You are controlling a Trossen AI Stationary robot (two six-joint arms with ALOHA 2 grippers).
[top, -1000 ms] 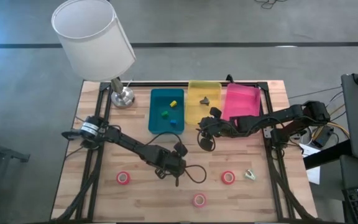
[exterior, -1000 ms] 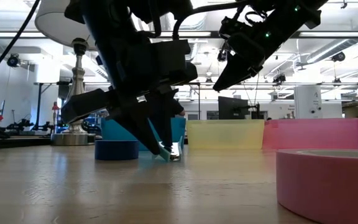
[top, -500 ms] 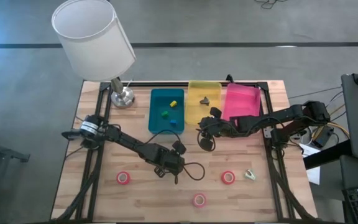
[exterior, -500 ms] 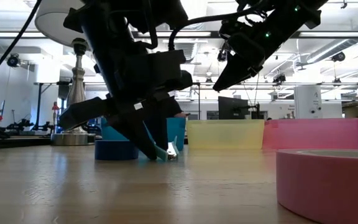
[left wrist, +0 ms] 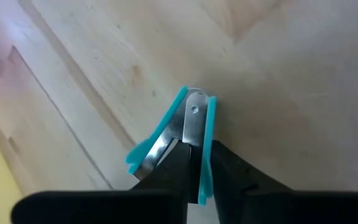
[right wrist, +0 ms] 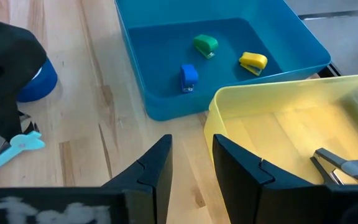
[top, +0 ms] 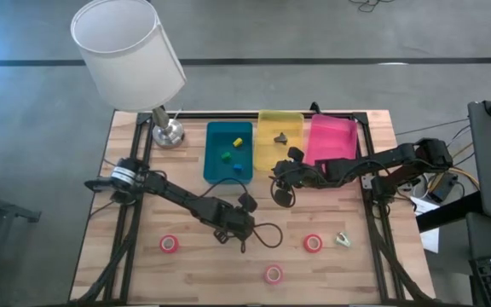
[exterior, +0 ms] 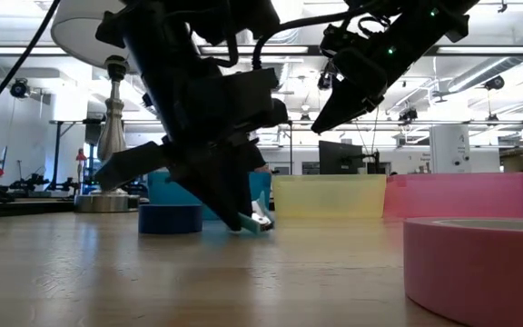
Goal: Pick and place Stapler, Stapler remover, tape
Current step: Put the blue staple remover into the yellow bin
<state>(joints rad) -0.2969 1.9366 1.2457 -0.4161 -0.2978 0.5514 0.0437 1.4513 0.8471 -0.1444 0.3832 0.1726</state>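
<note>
From above, your left gripper sits low mid-table. Low view: it pinches the teal staple remover just off the wood. Left wrist: teal wings, steel centre, clamped between fingers. Right wrist: right gripper part open over the wood at the yellow bin's edge.

My left gripper is black, and its fingers clamp a staple remover with turquoise wings around a silvery steel middle. The table is pale blond wood with darker grain lines. My right gripper is black too. Beyond it sit a teal bin with green, yellow and blue staplers, a translucent yellow bin with a grey remover, and a pink bin. Three rolls of tape are red-pink, one is blue. The lamp is white-shaded.
</note>
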